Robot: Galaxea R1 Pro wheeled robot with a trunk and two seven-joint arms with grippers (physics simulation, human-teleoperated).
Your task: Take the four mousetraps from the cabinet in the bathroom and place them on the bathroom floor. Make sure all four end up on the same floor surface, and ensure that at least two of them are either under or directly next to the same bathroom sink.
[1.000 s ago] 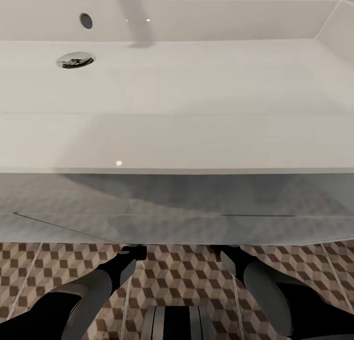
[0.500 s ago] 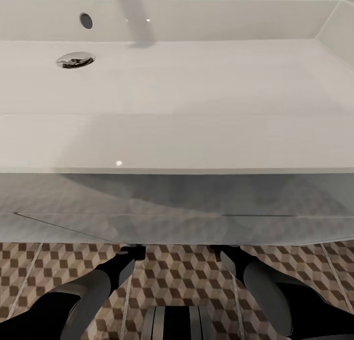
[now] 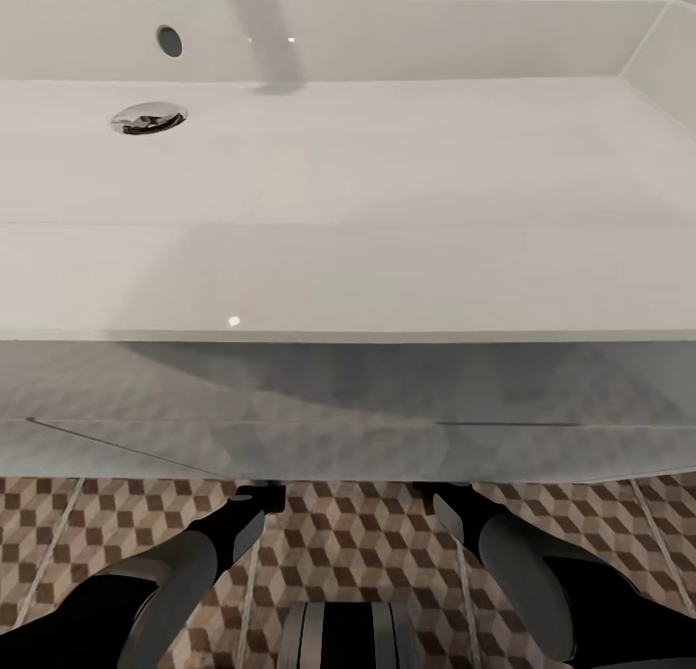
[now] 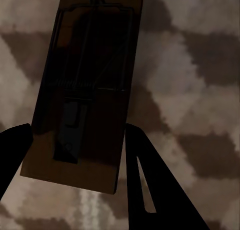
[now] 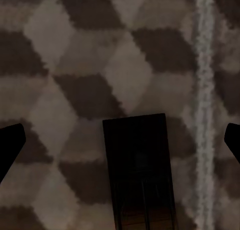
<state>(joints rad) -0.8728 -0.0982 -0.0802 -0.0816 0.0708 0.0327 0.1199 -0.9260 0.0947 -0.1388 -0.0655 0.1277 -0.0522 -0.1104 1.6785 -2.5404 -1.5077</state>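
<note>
A mousetrap (image 4: 82, 90), a brown board with a dark wire bar, is held tilted above the cube-patterned bathroom floor (image 4: 195, 65). My left gripper (image 4: 80, 127) is shut on it, with one dark finger pressed to each long edge. A second mousetrap (image 5: 137, 165) lies on the floor (image 5: 90, 65) between the widely spread fingers of my open right gripper (image 5: 120, 140), touching neither. In the head view both forearms reach down under the front of the white vanity (image 3: 348, 437), which hides their fingertips. Above the vanity sits the wide white bathroom sink (image 3: 387, 166). The cabinet is out of view.
The sink's chrome drain (image 3: 148, 118) and overflow hole (image 3: 169, 41) are at the back left. The vanity's front overhangs the floor strip (image 3: 348, 543) where my arms work. A pale grout line (image 5: 204, 90) runs beside the right-hand trap.
</note>
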